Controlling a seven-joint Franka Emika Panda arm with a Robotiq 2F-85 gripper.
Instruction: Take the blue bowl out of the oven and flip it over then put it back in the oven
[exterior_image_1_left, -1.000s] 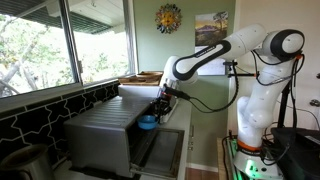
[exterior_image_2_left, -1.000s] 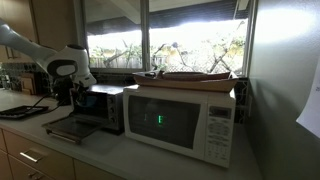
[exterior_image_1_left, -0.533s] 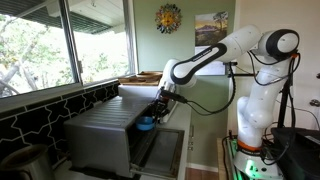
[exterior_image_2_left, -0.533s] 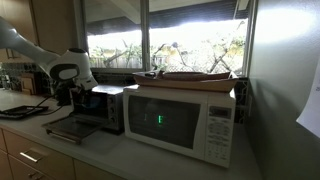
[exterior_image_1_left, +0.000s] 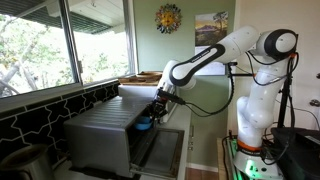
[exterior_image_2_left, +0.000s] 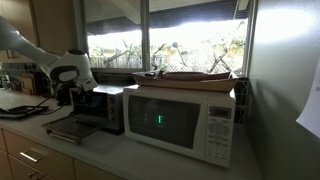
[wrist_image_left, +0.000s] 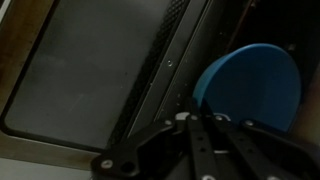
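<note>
The room was a kitchen with wide windows (exterior_image_1_left: 40, 45) looking onto trees, a black tiled backsplash (exterior_image_1_left: 40, 115) under them, and a pale countertop (exterior_image_2_left: 130, 158) running along the wall. On that counter a white microwave (exterior_image_2_left: 185, 120) stood with a wooden tray (exterior_image_2_left: 190, 76) on top. Just beside it was the oven (exterior_image_1_left: 100, 135), brushed silver, its door (exterior_image_1_left: 162, 152) dropped open and lying flat. The white Panda arm (exterior_image_1_left: 215, 55) reached across from its base toward the oven's open front.

The gripper (exterior_image_1_left: 150, 115) hung at the oven's mouth, above the hinge end of the lowered door. In the wrist view its dark fingers (wrist_image_left: 215, 135) drew close together at the left rim of the blue bowl (wrist_image_left: 250, 85). They appeared pinched on that rim, though the picture was dim there. In an exterior view the blue bowl (exterior_image_1_left: 144, 124) sat right under the gripper at the front edge of the opening, clear of the door. Whether it was already inside the dark cavity could not be told.

Compared with a second before, the gripper and bowl had crept slightly closer to the oven's front. Everything else on the counter had stayed where it was.
</note>
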